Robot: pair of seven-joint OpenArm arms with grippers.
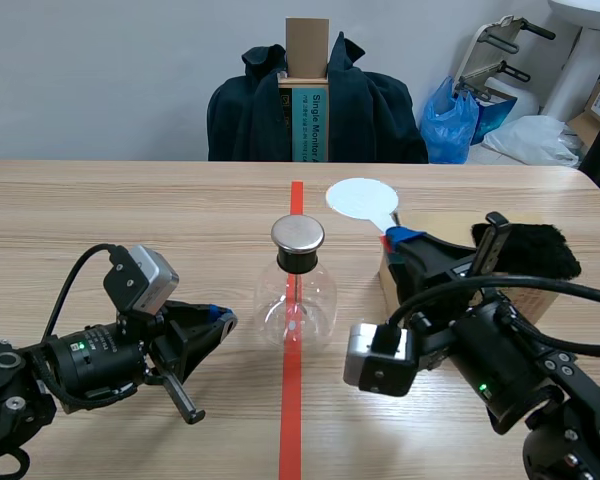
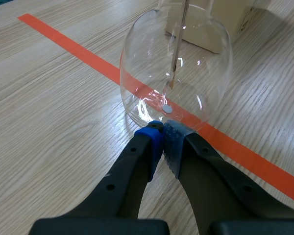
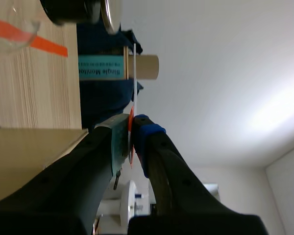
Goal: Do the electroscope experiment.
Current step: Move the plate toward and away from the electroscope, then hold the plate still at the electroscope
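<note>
The electroscope, a round glass flask [image 1: 296, 300] with a black neck and a metal cap [image 1: 298, 235], stands on the red tape line at the table's middle. My left gripper [image 1: 220, 320] lies low just left of it, shut on nothing. In the left wrist view its gripper [image 2: 162, 129] nearly touches the flask's base [image 2: 176, 63], and a thin rod [image 2: 179, 44] hangs inside. My right gripper [image 1: 400, 238] is shut on the red handle of a white disc paddle [image 1: 361, 197], held right of and behind the cap. The right wrist view shows that gripper [image 3: 131, 122] with the disc [image 3: 135, 73] edge-on.
A cardboard box [image 1: 440, 222] stands right of the flask under my right arm, with a black furry cloth [image 1: 535, 250] on top. A chair draped with a dark jacket [image 1: 370, 110] stands beyond the table's far edge. Bags and boxes lie at the back right.
</note>
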